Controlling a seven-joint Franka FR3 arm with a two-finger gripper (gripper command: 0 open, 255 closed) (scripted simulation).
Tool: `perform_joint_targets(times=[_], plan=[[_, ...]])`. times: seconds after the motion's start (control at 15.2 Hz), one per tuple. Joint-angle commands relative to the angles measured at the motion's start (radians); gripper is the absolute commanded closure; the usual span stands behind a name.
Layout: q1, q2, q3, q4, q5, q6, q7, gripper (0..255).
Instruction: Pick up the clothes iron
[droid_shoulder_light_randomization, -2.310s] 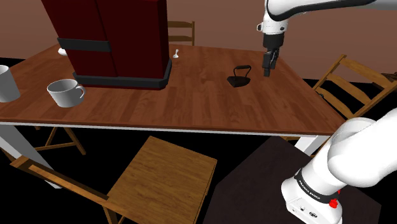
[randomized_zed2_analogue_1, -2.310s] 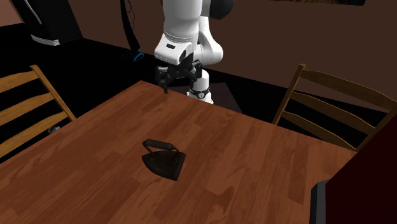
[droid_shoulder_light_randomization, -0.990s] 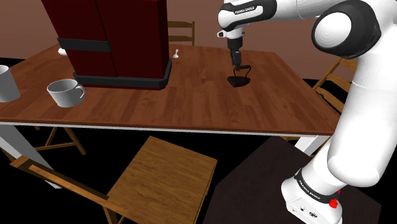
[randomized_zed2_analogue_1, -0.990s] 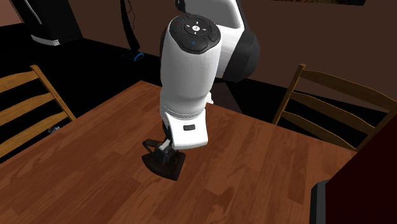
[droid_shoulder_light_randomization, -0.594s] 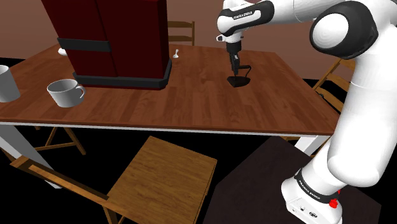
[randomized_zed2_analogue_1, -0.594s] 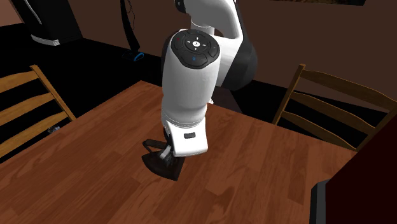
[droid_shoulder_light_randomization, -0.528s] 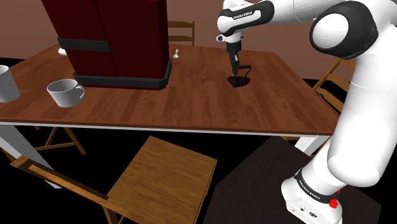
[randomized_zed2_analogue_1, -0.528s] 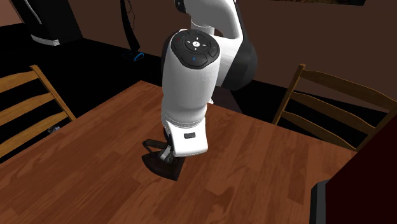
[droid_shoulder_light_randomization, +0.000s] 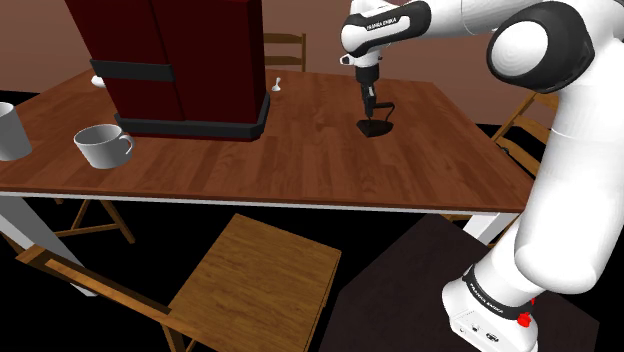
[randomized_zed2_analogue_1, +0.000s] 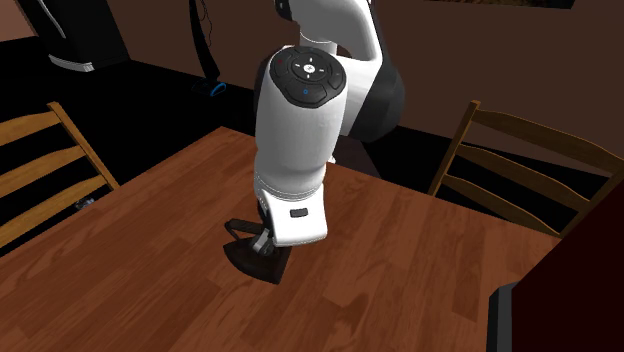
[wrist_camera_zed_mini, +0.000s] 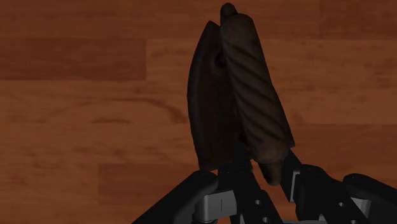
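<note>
Gripper (wrist_camera_zed_mini: 257, 173) tight on ribbed iron (wrist_camera_zed_mini: 213, 108) handle

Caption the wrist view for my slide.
Gripper clasping the dark iron's handle on the wooden table.

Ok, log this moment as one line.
gripper: shut on clothes iron handle | clothes iron: resting on table, not lifted | next: lift

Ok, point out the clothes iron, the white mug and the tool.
clothes iron (wrist_camera_zed_mini: 254, 108), wrist view, on its ribbed handle.
white mug (droid_shoulder_light_randomization: 100, 152), shoulder view, on its outer wall.
tool (droid_shoulder_light_randomization: 374, 108), shoulder view, at its lower end, by the handle.
</note>
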Motion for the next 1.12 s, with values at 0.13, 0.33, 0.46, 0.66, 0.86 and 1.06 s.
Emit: perform_joint_targets(times=[0.13,0.33,0.46,0.66,0.86,1.06], plan=[[0.000,-0.007,-0.002,0.030,-0.002,-0.037,-0.005,255],[0.000,-0.012,-0.003,0.063,-0.003,-0.075,-0.010,255],[-0.001,-0.014,-0.003,0.086,-0.003,-0.100,-0.013,255],[-0.001,-0.016,-0.004,0.124,-0.004,-0.139,-0.019,255],[-0.002,-0.015,-0.005,0.165,-0.003,-0.179,-0.025,255],[-0.003,-0.015,-0.006,0.182,-0.003,-0.195,-0.028,255]])
